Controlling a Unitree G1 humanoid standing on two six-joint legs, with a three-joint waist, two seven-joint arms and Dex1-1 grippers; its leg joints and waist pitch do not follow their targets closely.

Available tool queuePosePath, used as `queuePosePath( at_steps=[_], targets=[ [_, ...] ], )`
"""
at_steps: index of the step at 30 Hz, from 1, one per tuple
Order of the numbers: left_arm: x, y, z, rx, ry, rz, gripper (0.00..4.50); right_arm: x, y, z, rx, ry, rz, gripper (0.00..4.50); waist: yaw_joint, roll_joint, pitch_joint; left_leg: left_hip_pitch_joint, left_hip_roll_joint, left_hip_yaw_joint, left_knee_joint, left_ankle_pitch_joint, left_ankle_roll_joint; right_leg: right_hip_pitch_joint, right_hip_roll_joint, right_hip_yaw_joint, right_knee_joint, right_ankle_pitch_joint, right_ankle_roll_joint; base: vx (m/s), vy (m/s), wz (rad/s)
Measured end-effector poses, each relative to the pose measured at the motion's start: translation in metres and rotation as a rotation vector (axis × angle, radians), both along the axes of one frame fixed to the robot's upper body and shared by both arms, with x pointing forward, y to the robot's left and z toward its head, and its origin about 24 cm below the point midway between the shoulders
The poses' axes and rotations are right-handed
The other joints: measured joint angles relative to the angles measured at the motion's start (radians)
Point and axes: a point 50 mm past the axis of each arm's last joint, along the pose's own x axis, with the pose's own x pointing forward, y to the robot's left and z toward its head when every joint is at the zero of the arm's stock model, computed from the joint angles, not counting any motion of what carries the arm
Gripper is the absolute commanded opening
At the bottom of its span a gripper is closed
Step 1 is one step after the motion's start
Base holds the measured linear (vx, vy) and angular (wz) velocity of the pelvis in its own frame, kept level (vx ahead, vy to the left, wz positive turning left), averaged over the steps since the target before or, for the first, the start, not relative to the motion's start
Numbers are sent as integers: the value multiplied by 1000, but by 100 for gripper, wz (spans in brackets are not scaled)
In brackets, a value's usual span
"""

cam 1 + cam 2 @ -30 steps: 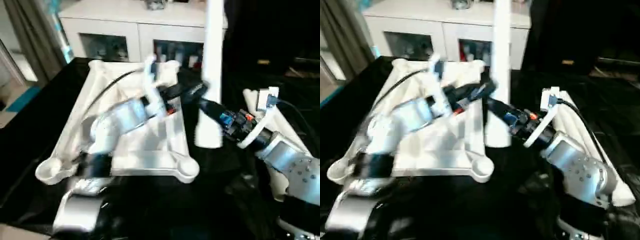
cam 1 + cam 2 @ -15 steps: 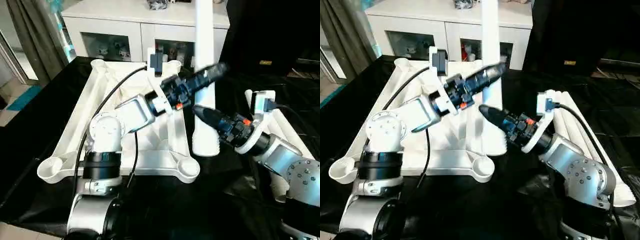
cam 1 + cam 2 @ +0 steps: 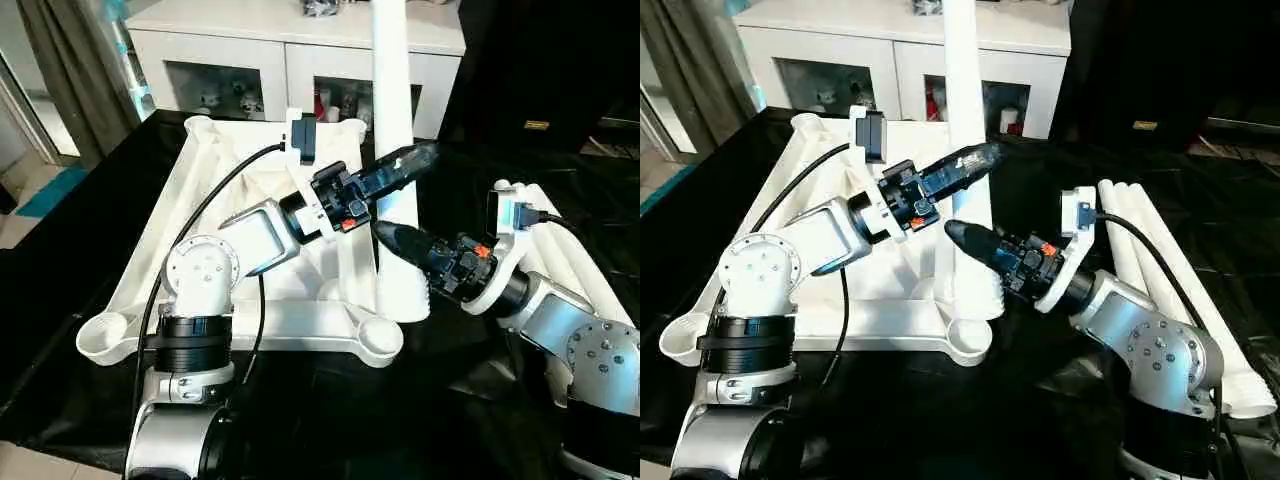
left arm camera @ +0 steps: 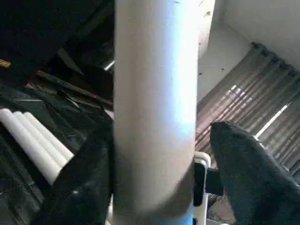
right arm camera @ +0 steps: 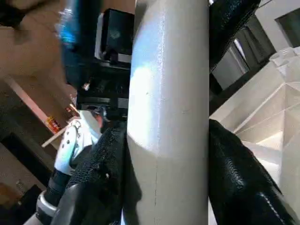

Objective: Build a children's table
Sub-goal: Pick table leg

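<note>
The children's table top [image 3: 150,250] lies ribbed side up on the black-sheeted table. One white leg [image 3: 390,90] stands upright with its flared end [image 3: 405,298] just behind the near right corner socket [image 3: 380,340]; whether it sits in a socket I cannot tell. My right gripper [image 3: 395,233] is shut on the leg low down, both fingers [image 5: 98,173] pressed against it. Higher up, my left gripper [image 3: 408,160] straddles the leg, open: one finger [image 4: 79,183] touches it and the other stands a thin gap away. Three more legs [image 3: 1180,270] lie side by side at the right.
A white cabinet with glass doors [image 3: 250,60] stands behind the black table, and a curtain [image 3: 60,60] hangs at the back left. The black sheet [image 3: 60,260] runs bare along the left of the top. Dark furniture fills the back right.
My left arm has moved its gripper a little at the upright leg. The right gripper has kept its hold on the leg. The head camera has shifted.
</note>
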Motion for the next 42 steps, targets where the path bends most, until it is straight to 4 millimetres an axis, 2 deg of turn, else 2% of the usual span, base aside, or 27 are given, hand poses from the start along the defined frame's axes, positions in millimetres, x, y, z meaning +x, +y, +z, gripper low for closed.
queuePosePath(
  at_steps=[1,7,9,15,16,17,20,21,24,28,33,42],
  targets=[
    [-1,0,-1,0,1,2,297,0,0,0,-4,1,2,188,0,0,0,0,0,0,0,0,0,0,0,0,0,0,0,0,0,0],
    [-1,2,-6,1,15,7,270,-2,0,-2,-18,6,11,188,0,0,0,0,0,0,0,0,0,0,0,0,0,0,0,0,0,0],
    [-2,2,-5,2,12,8,242,-2,1,-2,-17,0,12,188,0,0,0,0,0,0,0,0,0,0,0,0,0,0,0,0,0,0],
    [-3,4,-7,3,9,14,204,-3,2,-1,-17,-7,20,188,0,0,0,0,0,-1,0,0,0,0,0,0,0,0,0,0,0,0],
    [-4,5,-7,2,7,18,196,-3,2,-2,-22,-9,22,244,-1,0,0,0,0,-1,0,0,0,0,0,0,0,0,0,0,0,0],
    [-4,5,-8,1,8,20,194,-3,3,-2,-23,-9,23,258,-1,0,0,-1,0,-1,0,0,0,0,0,0,0,0,0,0,0,0],
    [-5,3,-6,74,-45,47,193,-1,4,-3,-65,-26,-4,266,0,0,0,-1,0,-2,0,0,0,0,0,-1,0,0,1,0,0,0],
    [-6,2,-6,101,-59,52,191,0,5,-4,-86,-30,-16,291,0,0,0,-1,0,-2,0,0,0,0,0,-1,0,0,1,0,0,0],
    [-3,-1,-9,210,-99,114,190,5,4,-8,-219,-51,-74,305,-1,0,0,-1,0,-2,0,0,-1,1,0,-1,0,-1,2,0,0,0],
    [-1,-5,-12,360,-166,166,190,8,10,-16,-362,-58,-104,305,-3,0,0,-2,0,-2,0,0,-1,0,0,-1,0,-1,2,0,0,0],
    [0,-9,-3,435,-249,225,190,13,22,-17,-472,-94,-120,305,-4,0,0,-2,0,-2,0,0,-1,0,0,-1,0,-1,2,0,0,0],
    [2,-8,1,461,-273,277,190,20,33,-20,-493,-88,-140,226,-3,-1,0,-2,0,-2,0,0,-1,0,0,-1,0,-1,2,0,0,0]
  ],
)
